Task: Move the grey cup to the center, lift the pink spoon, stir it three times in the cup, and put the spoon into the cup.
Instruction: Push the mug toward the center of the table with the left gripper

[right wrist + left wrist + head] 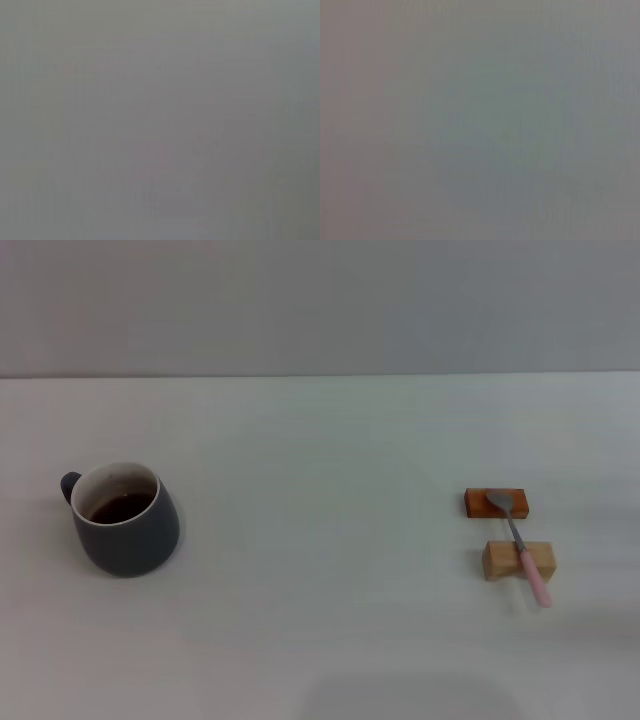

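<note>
The grey cup (124,520) stands upright at the left of the white table in the head view, holding dark liquid, its small handle at its far left. The pink spoon (520,543) lies at the right, its silver bowl resting on a reddish-brown block (495,503) and its neck across a pale wooden block (519,561), with the pink handle end pointing toward me. Neither gripper shows in the head view. Both wrist views show only a plain grey blur with no object or fingers.
The white table (320,540) runs back to a grey wall. A faint shadow lies on the table at the near edge, below centre.
</note>
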Robot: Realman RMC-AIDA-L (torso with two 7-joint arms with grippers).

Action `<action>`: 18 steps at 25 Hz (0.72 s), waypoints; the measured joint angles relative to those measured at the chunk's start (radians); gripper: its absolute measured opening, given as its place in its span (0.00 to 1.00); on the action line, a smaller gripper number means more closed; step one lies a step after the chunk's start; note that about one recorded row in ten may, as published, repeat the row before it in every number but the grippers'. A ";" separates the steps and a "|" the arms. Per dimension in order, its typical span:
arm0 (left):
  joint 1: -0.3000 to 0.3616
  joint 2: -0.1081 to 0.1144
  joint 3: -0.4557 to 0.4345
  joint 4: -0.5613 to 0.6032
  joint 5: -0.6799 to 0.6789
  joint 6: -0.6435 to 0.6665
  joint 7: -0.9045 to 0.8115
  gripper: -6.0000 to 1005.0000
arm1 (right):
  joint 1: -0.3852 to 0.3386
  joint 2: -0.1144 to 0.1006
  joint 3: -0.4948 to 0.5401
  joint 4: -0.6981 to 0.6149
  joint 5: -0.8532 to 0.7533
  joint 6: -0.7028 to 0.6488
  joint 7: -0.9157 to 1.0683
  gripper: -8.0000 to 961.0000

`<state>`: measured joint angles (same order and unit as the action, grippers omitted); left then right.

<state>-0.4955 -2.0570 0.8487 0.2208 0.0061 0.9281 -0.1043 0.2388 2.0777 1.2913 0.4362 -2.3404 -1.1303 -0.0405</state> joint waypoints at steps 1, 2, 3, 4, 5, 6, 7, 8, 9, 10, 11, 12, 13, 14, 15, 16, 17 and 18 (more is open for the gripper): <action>0.000 0.000 0.000 0.000 0.000 0.000 0.000 0.84 | 0.000 0.000 -0.001 0.000 0.000 0.000 0.006 0.73; 0.000 0.000 0.000 0.000 0.000 0.000 0.000 0.84 | 0.000 -0.001 -0.002 0.000 0.000 0.000 0.007 0.73; 0.000 0.000 0.000 0.000 0.000 0.000 0.000 0.84 | 0.000 -0.001 -0.002 0.000 0.000 0.000 0.007 0.73; 0.000 0.000 0.000 0.000 0.000 0.000 0.000 0.84 | 0.000 0.000 -0.003 0.000 0.001 0.000 0.007 0.73; 0.000 0.000 0.000 -0.001 0.000 0.000 0.000 0.84 | 0.000 0.000 -0.003 0.001 0.001 0.000 0.008 0.73; 0.000 0.000 0.000 -0.001 0.000 0.000 0.000 0.84 | 0.000 0.000 -0.003 0.001 0.001 0.000 0.008 0.73; 0.000 0.001 0.000 -0.002 0.000 0.000 0.000 0.84 | 0.000 0.000 -0.003 0.001 0.001 0.000 0.008 0.73; 0.000 0.001 0.000 -0.003 0.000 0.000 0.000 0.84 | 0.000 0.001 -0.003 0.001 0.001 0.000 0.008 0.73; 0.000 0.001 0.000 -0.003 0.000 0.000 0.001 0.84 | 0.000 0.001 -0.003 0.001 0.001 0.000 0.008 0.73; 0.000 0.001 0.000 -0.004 0.000 0.000 0.003 0.84 | 0.000 0.001 -0.003 0.001 0.001 0.000 0.008 0.73; 0.000 0.001 0.000 -0.005 0.000 0.000 0.005 0.84 | 0.000 0.001 -0.003 0.001 0.001 0.000 0.009 0.73; 0.001 0.001 0.001 -0.005 0.002 0.000 0.007 0.83 | 0.000 0.001 -0.003 0.001 0.001 0.000 0.009 0.73; 0.001 0.001 0.003 -0.006 0.004 0.000 0.010 0.82 | 0.001 0.001 -0.003 0.001 0.001 0.000 0.009 0.73; 0.002 0.001 0.005 -0.007 0.007 -0.002 0.013 0.81 | 0.000 0.001 -0.003 0.001 0.001 0.000 0.009 0.73; 0.003 0.001 0.008 -0.008 0.008 -0.004 0.016 0.81 | 0.000 0.002 -0.003 0.001 0.001 0.000 0.009 0.73; 0.005 0.001 0.008 -0.009 0.008 -0.008 0.017 0.80 | 0.001 0.002 -0.003 0.001 0.001 0.000 0.009 0.73; 0.007 0.001 0.008 -0.011 0.008 -0.011 0.018 0.79 | 0.001 0.003 -0.003 0.001 0.001 0.000 0.009 0.73; 0.011 0.000 0.009 -0.014 0.008 -0.012 0.018 0.78 | 0.000 0.003 -0.003 0.001 0.001 0.000 0.009 0.73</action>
<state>-0.4849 -2.0572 0.8573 0.2071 0.0145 0.9165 -0.0861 0.2393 2.0803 1.2886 0.4372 -2.3392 -1.1300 -0.0313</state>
